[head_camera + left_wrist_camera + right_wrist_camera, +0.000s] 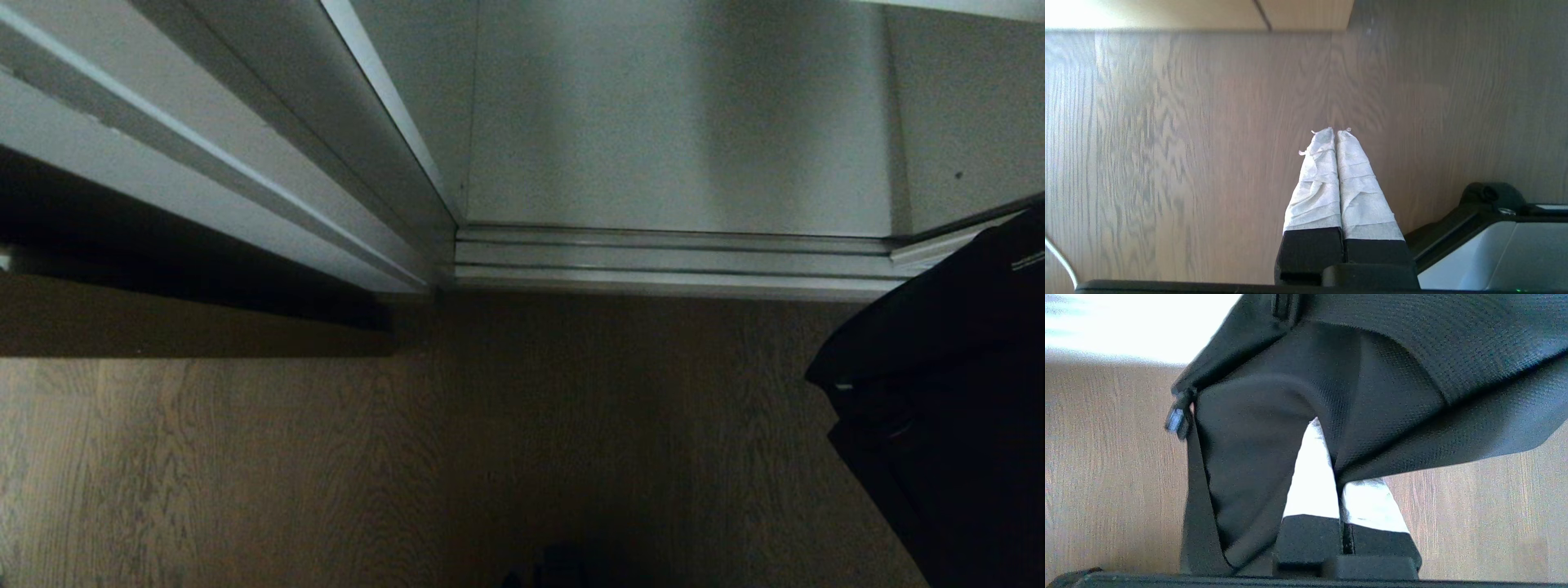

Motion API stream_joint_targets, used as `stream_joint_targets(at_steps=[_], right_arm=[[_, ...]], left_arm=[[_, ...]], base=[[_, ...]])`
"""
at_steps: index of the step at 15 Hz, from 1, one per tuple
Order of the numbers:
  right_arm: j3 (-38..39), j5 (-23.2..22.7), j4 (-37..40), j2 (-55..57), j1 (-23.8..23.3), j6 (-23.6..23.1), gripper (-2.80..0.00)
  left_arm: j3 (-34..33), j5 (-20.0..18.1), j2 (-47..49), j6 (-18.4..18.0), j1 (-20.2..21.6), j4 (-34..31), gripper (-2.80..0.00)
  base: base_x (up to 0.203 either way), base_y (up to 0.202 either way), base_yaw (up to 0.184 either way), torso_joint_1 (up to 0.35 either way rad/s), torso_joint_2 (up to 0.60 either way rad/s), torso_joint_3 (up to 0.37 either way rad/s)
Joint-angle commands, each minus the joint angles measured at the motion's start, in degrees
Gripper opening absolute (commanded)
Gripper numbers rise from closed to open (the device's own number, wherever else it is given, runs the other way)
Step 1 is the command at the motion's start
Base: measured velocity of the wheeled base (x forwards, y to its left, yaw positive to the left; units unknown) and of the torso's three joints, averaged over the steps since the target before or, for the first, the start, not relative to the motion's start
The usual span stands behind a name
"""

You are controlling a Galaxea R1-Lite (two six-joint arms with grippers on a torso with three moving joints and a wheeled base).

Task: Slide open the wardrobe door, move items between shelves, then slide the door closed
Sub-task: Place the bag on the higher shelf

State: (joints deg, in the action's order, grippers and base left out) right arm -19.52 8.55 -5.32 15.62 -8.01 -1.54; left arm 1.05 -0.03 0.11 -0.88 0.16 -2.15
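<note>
Right gripper [1333,457] is clamped on the black fabric bag [1372,375]: its two white-wrapped fingers [1310,482] are pressed together with a fold of the woven cloth pinched between them, and the rest of the bag drapes over and around the fingertips. A zip pull [1176,418] hangs off the bag's edge at about nine o'clock from the grip. Beneath the bag lies the wood floor [1106,465].

From the head camera the bag [947,392] hangs at roughly four o'clock in the picture, in front of the wardrobe's bottom track [669,261], with a small line of white lettering near its top. Above the track, at twelve o'clock, sits the grey-white bottom shelf [678,139] of the open wardrobe. The sliding wardrobe door [245,147] stands pushed aside at three o'clock.

Left gripper [1336,132] hangs over bare wood floor [1167,143], its wrapped fingers [1314,183] closed against each other, holding nothing.
</note>
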Motion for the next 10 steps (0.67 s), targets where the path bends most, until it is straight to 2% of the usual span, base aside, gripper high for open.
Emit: stream_joint_targets(at_steps=[1,8,10], right_arm=[[0.36,0.07,-0.22,0.20,0.02,-0.05,-2.80],[0.01,0.16,0.13,0.20,0.02,-0.08,-2.80],[0.01,0.07,0.13,0.12,0.02,-0.13,-2.80]], left_arm=[[0.01,-0.06,-0.02,0.00,0.02,-0.05,-2.80],[0.01,0.02,-0.02,0.61,0.02,-0.05,-2.80],[0.01,0.03,-0.02,0.61,0.02,-0.05,-2.80]], base=[[-0.195,0.000,-0.001,0.002,0.00,0.003],[-0.192,0.000,-0.001,0.002,0.00,0.003],[0.000,0.000,0.000,0.000,0.00,0.000]])
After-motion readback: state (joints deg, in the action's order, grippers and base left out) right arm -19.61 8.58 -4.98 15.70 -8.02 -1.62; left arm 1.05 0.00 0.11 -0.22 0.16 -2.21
